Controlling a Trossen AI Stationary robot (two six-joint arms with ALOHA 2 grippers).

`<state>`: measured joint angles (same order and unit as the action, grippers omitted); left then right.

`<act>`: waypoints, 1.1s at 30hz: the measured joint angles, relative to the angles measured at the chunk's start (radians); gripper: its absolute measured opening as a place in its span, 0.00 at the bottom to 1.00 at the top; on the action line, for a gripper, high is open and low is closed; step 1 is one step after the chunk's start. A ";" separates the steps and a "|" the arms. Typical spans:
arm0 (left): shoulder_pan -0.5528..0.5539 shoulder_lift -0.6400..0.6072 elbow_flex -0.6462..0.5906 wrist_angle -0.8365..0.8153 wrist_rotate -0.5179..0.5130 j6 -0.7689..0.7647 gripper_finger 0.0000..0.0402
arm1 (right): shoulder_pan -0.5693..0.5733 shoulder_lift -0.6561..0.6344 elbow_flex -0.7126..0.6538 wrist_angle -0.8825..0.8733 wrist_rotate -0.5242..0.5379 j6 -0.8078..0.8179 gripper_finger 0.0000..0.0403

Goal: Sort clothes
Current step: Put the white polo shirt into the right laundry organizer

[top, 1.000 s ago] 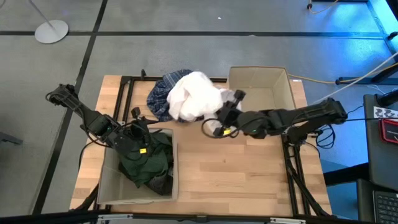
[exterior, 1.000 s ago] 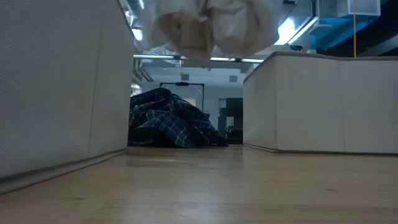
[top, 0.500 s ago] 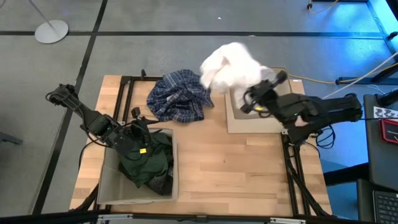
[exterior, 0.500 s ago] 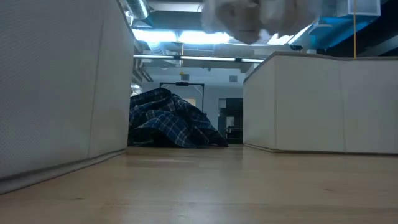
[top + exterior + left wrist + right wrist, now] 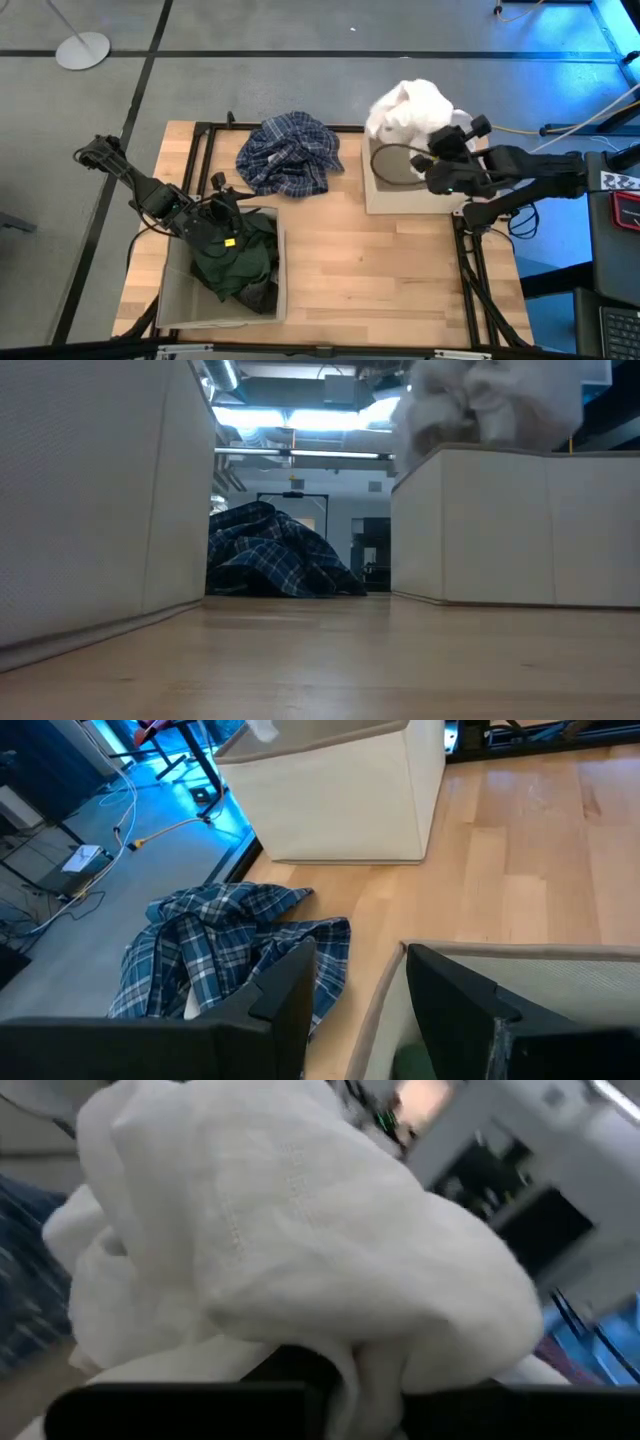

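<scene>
Now right fingers (image 5: 452, 150) clenched on white piece (image 5: 412, 108) over bin (image 5: 382, 192); left fingers (image 5: 222, 190) parted.

The high view is evenly and softly lit, with only faint shadows under the plaid shirt (image 5: 290, 155); a blue glow spills in at its upper right corner. The low view looks into bright ceiling strips (they flare white), leaving the near bin wall (image 5: 100, 500) dull and grey; the white piece (image 5: 490, 405) is smeared by motion. In the right wrist view the same cloth fills the picture, soft and out of focus.
</scene>
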<state>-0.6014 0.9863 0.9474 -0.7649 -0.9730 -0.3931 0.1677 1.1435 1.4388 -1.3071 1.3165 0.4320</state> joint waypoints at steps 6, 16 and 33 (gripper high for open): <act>0.000 0.000 0.000 0.002 -0.003 0.000 0.37 | -0.102 -0.016 -0.103 -0.079 -0.019 0.116 0.11; 0.000 0.000 0.000 0.014 -0.005 0.000 0.37 | -0.211 -0.016 -0.349 0.113 -0.178 0.105 0.11; 0.000 0.000 0.000 0.018 -0.005 0.000 0.37 | -0.561 -0.012 -0.459 0.355 -0.806 -0.045 0.11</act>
<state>-0.6014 0.9862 0.9470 -0.7467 -0.9779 -0.3935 -0.3933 1.1313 0.9798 -0.9526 0.5102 0.3865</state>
